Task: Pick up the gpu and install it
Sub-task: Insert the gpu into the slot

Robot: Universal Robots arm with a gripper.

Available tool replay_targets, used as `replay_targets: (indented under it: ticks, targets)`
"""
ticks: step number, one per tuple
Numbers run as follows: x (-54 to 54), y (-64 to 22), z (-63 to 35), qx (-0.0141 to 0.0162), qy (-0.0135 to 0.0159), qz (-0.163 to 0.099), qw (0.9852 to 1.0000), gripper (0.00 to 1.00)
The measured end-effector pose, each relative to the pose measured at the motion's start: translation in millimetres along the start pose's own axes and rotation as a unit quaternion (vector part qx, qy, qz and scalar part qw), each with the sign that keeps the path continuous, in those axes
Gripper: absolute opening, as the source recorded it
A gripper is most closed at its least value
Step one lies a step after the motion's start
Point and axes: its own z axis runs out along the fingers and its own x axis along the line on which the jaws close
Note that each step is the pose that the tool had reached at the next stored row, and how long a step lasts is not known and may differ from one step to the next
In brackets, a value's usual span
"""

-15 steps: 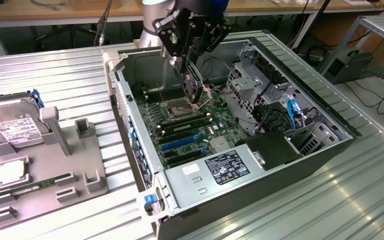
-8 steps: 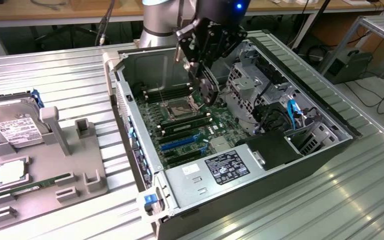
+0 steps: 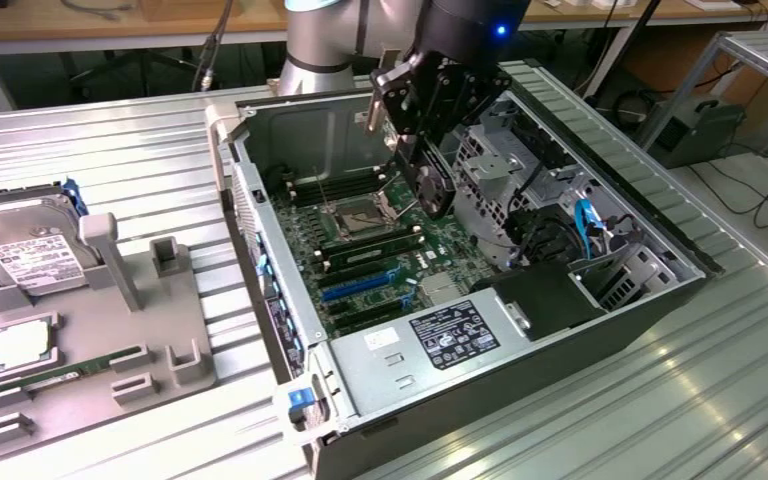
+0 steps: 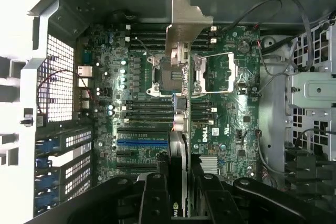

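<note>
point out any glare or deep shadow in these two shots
Exterior view: pale glare streaks the ribbed table, and the open case looks dimmer inside. Wrist view: bright reflections wash out the table at the left edge, while the gripper holding the gpu reads nearly black.

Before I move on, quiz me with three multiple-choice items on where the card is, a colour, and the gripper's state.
1. Where is the graphics card? A on the floor; B over the motherboard in the case; C in a drawer.
2. The long coloured slot is: A blue; B red; C yellow.
3. The gripper is: A open; B shut on a screwdriver; C shut on the card.
Answers: B, it hangs edge-on above the board; A, plainly blue; C, fingers clamp its sides.
</note>
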Motion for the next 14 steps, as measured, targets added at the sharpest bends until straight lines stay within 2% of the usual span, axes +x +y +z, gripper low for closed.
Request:
replay_targets:
  ticks: [12,14]
  targets:
    - [0.0,0.0,0.0,0.0000,0.0001,0.000,1.0000,0.26]
    - [0.0,-0.1,0.1,0.0001,0.0016,-0.017,0.9999,0.26]
